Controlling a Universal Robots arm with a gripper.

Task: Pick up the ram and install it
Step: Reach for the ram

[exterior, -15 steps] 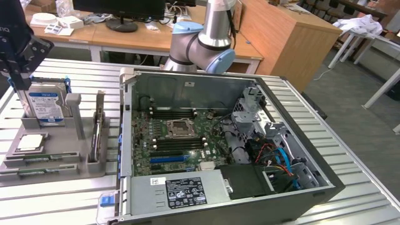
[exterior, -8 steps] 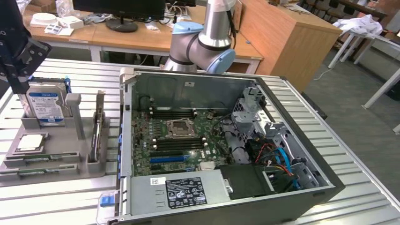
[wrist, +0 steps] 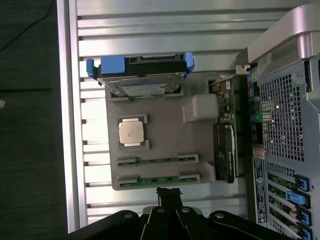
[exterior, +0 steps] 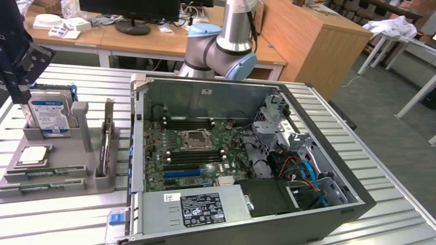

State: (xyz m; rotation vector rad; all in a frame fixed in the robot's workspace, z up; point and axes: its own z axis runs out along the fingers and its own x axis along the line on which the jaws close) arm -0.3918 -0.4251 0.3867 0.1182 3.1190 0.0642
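Ram: two thin green ram sticks (wrist: pixel 156 160) are lying in grey plastic tray (wrist: pixel 165 132).
Gripper (wrist: pixel 168 196): black fingers are pressing together, empty.

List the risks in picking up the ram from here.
The two ram sticks lie side by side in the grey holder; the shut gripper could strike one or disturb its neighbour. The black memory slots flank the processor socket closely, so a slightly tilted stick may miss.

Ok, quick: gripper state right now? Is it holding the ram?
Gripper: shut, holding nothing. Both ram sticks lie in the grey tray.
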